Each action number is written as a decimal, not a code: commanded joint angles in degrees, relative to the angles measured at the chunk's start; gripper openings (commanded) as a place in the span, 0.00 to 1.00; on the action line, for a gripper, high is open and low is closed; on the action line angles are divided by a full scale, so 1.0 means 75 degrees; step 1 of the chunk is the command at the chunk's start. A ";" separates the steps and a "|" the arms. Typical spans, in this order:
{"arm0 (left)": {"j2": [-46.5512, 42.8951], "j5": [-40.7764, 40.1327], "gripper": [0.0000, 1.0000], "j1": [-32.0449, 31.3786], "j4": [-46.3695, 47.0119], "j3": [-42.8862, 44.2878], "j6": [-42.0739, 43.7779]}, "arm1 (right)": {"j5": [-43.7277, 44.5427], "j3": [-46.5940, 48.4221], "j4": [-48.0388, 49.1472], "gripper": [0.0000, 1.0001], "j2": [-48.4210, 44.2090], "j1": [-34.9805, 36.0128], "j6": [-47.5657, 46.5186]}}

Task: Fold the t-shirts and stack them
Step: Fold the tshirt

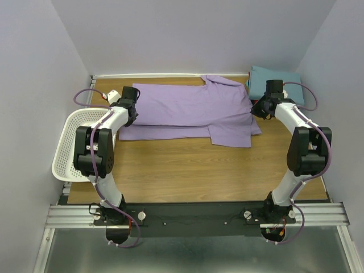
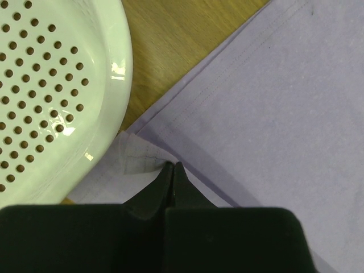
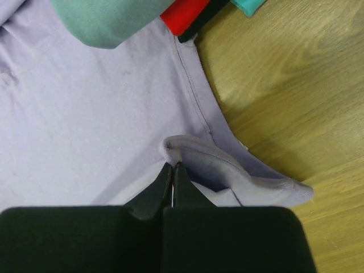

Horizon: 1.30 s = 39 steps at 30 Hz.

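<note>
The lavender-purple t-shirt [image 1: 187, 108] lies across the far half of the table, partly folded along its length. My left gripper [image 1: 131, 109] is shut on the shirt's left hem edge [image 2: 142, 156], beside the basket. My right gripper [image 1: 263, 108] is shut on the shirt's collar [image 3: 187, 149] at the right end. A folded teal t-shirt [image 1: 273, 82] sits in the far right corner; in the right wrist view its edge [image 3: 102, 20] overlaps the lavender cloth, with a folded red t-shirt [image 3: 182, 12] under it.
A white perforated plastic basket [image 1: 71, 148] stands at the table's left edge, close to my left arm; its rim [image 2: 116, 74] is just left of the hem. Bare wooden table [image 1: 193, 170] fills the near half. Walls close in on three sides.
</note>
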 commanded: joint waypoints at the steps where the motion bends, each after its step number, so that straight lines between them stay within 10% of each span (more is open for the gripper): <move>1: 0.0045 -0.0029 0.00 0.0105 -0.0055 0.0181 0.0095 | -0.0044 0.0174 0.0109 0.00 0.0168 -0.0075 0.0037; 12: 0.0139 0.0158 0.05 0.0140 0.0131 0.0321 0.0270 | -0.0185 0.0349 0.0121 0.12 0.0554 -0.0075 -0.0150; 14: 0.0081 0.0322 0.23 0.0152 0.0284 0.0345 0.0411 | -0.0454 0.0420 0.0132 0.30 0.0636 -0.0075 -0.0255; 17: -0.0200 0.0557 0.55 0.0152 0.0565 0.0357 0.0645 | -0.0420 0.0444 0.0109 0.92 0.0567 -0.0075 -0.0431; 18: -0.0282 0.0604 0.58 0.0140 0.0635 0.0345 0.0669 | -0.0373 0.0351 0.0121 0.99 0.0496 -0.0075 -0.0455; 29: -0.1325 0.1038 0.59 -0.0749 0.1034 -0.1095 0.0471 | 0.0061 -0.2015 0.0285 0.95 -0.1753 0.0089 -0.0584; 39: -0.1279 0.1401 0.57 -0.1301 0.1538 -0.1987 0.0013 | 0.0331 -0.3927 0.0425 0.71 -0.2738 0.0429 -0.0467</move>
